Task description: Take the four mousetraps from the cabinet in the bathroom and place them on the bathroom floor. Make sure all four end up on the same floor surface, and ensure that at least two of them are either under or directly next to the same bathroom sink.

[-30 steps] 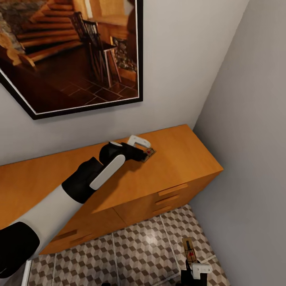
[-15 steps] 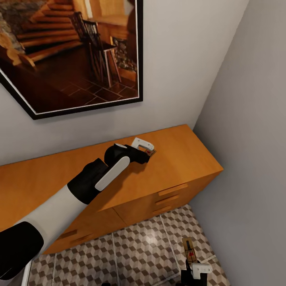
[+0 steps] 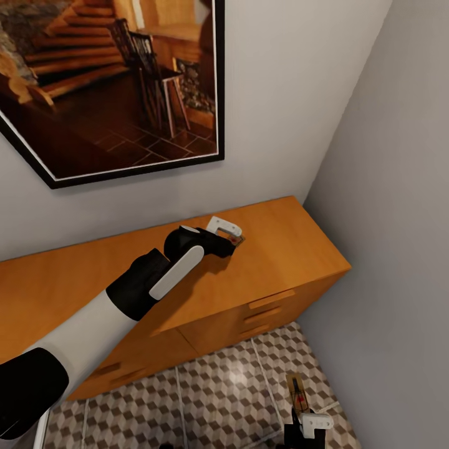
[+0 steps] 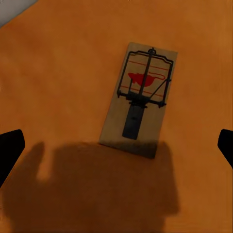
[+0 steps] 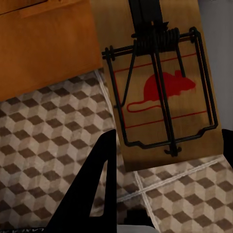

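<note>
Left tool (spread) over mousetrap

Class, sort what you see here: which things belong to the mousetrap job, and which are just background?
Job:
- tan wooden mousetrap on the cabinet top
- second tan mousetrap held by the right gripper
- orange-brown wooden cabinet
- cube-patterned tile floor
- left gripper
- right gripper

Background:
- black-framed picture of a staircase
- grey walls
</note>
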